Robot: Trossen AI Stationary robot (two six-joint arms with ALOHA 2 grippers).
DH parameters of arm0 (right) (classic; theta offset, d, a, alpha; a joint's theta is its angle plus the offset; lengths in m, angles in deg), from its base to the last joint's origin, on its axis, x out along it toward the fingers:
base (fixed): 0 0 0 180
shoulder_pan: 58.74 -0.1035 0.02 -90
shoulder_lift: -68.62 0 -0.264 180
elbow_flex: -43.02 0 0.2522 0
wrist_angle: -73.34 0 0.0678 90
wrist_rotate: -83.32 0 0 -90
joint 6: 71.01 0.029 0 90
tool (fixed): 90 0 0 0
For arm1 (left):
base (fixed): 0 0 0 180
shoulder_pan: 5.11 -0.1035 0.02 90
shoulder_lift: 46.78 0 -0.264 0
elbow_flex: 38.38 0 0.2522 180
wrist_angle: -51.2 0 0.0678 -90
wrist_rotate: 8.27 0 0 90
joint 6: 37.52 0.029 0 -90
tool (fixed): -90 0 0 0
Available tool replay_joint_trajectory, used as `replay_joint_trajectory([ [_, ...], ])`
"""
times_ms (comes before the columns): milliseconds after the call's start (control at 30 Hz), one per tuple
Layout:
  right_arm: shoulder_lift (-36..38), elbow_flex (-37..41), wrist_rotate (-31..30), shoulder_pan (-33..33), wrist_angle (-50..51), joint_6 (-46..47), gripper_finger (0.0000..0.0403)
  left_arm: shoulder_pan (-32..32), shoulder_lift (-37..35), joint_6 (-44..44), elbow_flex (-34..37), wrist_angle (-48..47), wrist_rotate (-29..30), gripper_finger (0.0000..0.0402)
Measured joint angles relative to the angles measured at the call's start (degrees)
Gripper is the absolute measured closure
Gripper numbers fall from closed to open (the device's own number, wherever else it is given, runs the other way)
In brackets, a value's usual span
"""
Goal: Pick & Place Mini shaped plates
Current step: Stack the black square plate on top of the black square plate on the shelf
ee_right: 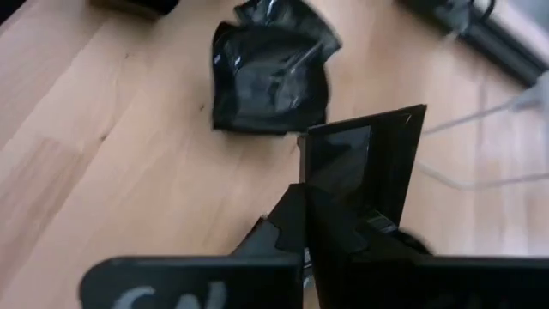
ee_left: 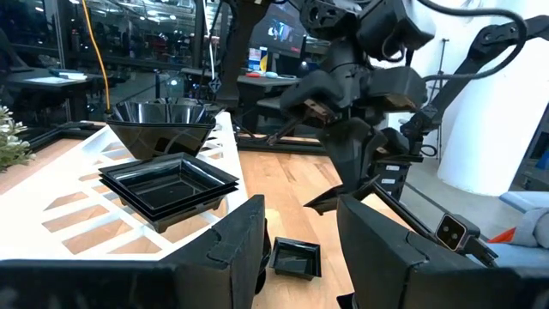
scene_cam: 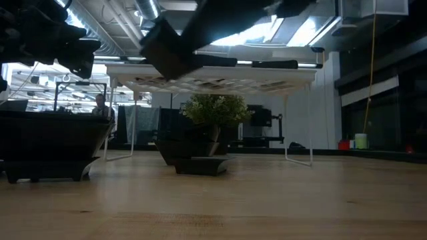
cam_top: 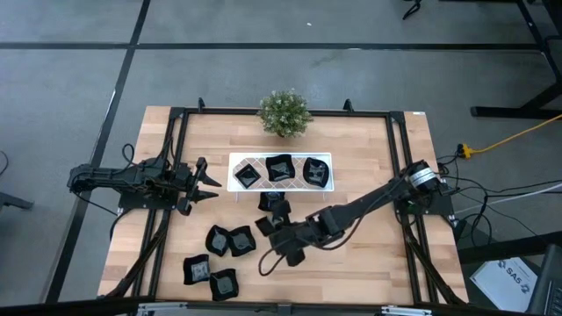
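Note:
My right gripper [cam_top: 286,243] reaches in from the table's right and is shut on one mini shaped plate [ee_right: 362,163], a glossy black square dish, above the middle of the table. Three more mini plates [cam_top: 279,168] lie on the white tray [cam_top: 235,161], which stands on thin legs [scene_cam: 288,127]. Several others rest flat on the wood: two near the tray [cam_top: 274,204], a pair [cam_top: 230,240] to the left, and two [cam_top: 209,275] by the near edge. One of them [ee_right: 270,77] lies ahead of the held plate. My left gripper [ee_left: 300,245] waits open at the table's left, level, pointing at the tray. My right gripper pinches the plate by one rim [ee_right: 319,215] between its two fingers. The fingers slant down from the table's right. The plate is lifted clear of the table and stands tilted on edge, its hollow face [ee_right: 343,159] toward the wrist camera.
A small green potted plant [cam_top: 284,112] stands at the far edge behind the tray. A dark frame [cam_top: 176,211] runs along the table's left and right sides. Bare wood shows at the near right [cam_top: 378,263].

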Motion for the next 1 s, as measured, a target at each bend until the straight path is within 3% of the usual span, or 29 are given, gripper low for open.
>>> replay_joint_trajectory([
  [433, 0.00, 0.00, -0.38, 4.50, -12.87, -20.49, 0.0395, -0.02, 0.00, 0.00, -0.01, 0.00, 0.01, 0.0258],
  [667, 0.00, 0.00, -5.88, 7.45, -18.93, -34.47, 0.0395, -0.02, -0.02, 0.00, 0.00, -0.02, 0.02, 0.0258],
  [1000, 0.00, 0.00, -6.64, 12.85, -19.66, -37.33, 0.0395, -0.02, 0.00, 0.00, -0.02, 0.00, 0.00, 0.0258],
])
